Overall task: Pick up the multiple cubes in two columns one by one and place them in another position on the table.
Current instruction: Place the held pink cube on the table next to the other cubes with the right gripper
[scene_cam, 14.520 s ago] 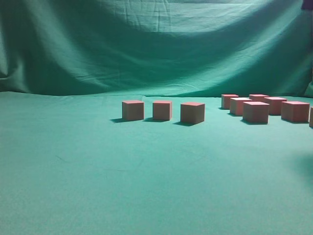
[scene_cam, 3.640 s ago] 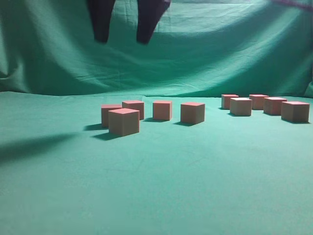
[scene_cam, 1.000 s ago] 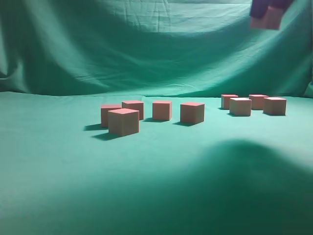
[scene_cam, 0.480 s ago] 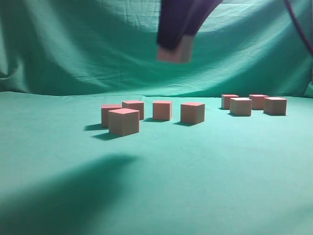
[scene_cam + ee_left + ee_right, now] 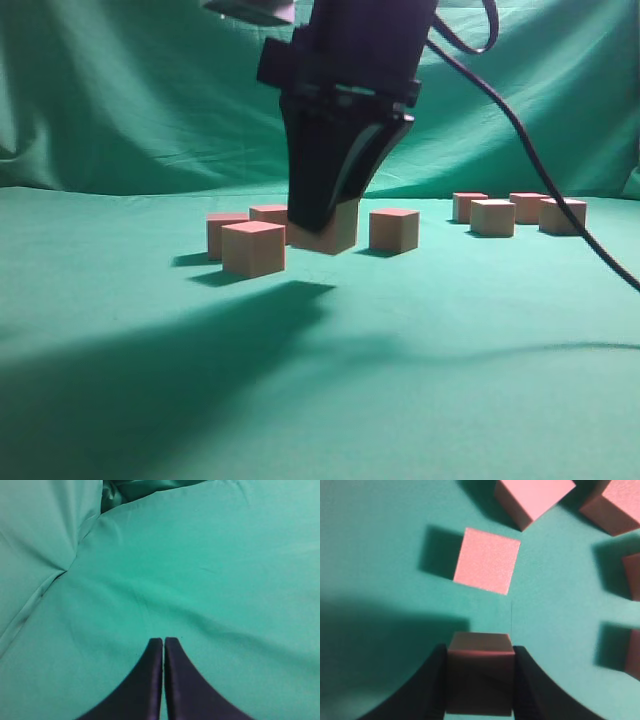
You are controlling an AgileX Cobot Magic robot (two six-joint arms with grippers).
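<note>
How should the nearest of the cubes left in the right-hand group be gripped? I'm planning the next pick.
That cube is probably best taken from straight above, with the gripper closing on two opposite upright faces. It sits flat and upright on the table, so its sides are parallel. Neighbouring cubes stand close behind and beside it, so the near and far faces may give more finger room, though the gaps are hard to judge.

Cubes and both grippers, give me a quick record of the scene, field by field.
right gripper: fingers shut on the held cube, low over the table
left gripper: fingers pressed together, nothing between them, only green cloth beneath
left group: front cube with more cubes behind it and one to the right of the gripper; exact count hidden by the gripper
right group: four cubes, nearest to the middle
held cube contact with table: cannot tell
</note>
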